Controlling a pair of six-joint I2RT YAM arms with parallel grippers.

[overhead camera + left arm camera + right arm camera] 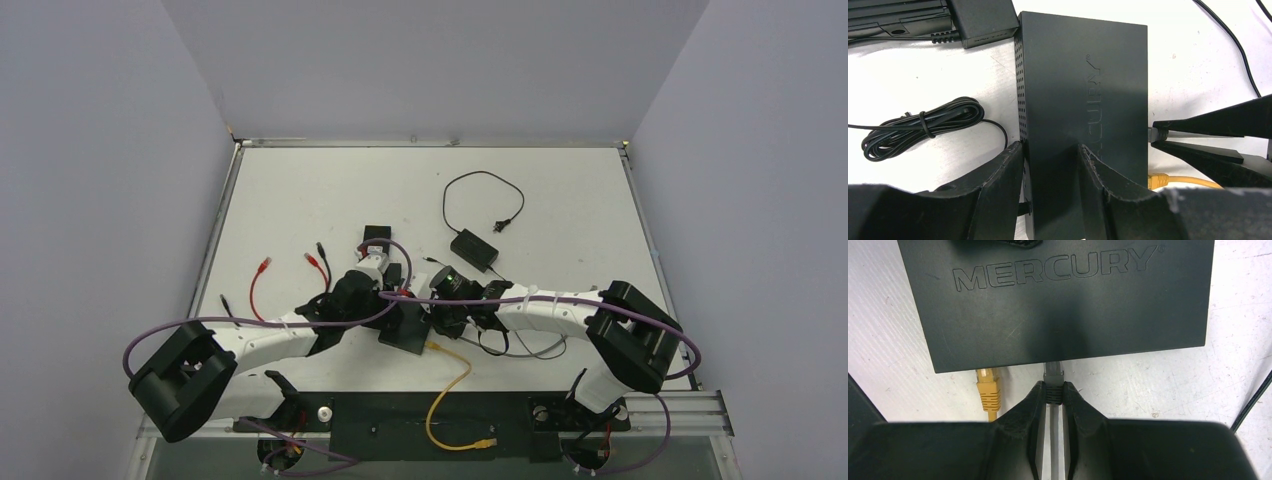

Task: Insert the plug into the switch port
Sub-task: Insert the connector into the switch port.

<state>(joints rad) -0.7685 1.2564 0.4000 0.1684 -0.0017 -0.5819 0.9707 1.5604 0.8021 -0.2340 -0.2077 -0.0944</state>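
1. The switch [1063,315], a flat black box with raised lettering on its top, is lying on the white desk [1158,385] just in front of the two arms, near the middle of the desk's near half.
2. The right hand [1053,387] is pinching the grey plug [1053,371] narrowly, its two fingers pressing on either side of the plug's rear end, with the cable running back between them.
3. The plug is pointing straight at the switch's port edge, and its front end is meeting that edge; how deep it is sitting in the port is hidden by the overhanging top.
4. A yellow plug [987,390] is sitting at the same edge, just beside the grey one and apart from it.
5. The left hand [1050,147] is standing at a middling width over the switch's opposite end: one finger is lying against the vented side wall, and the other is reaching over the top face.
6. Whether it is actually clamping the box, I cannot tell.
7. A tied bundle of black cable [923,125] is resting on the desk beside the switch's vented side.
8. Farther back, a black power adapter [474,250] with its looping cord is lying well apart from the switch.
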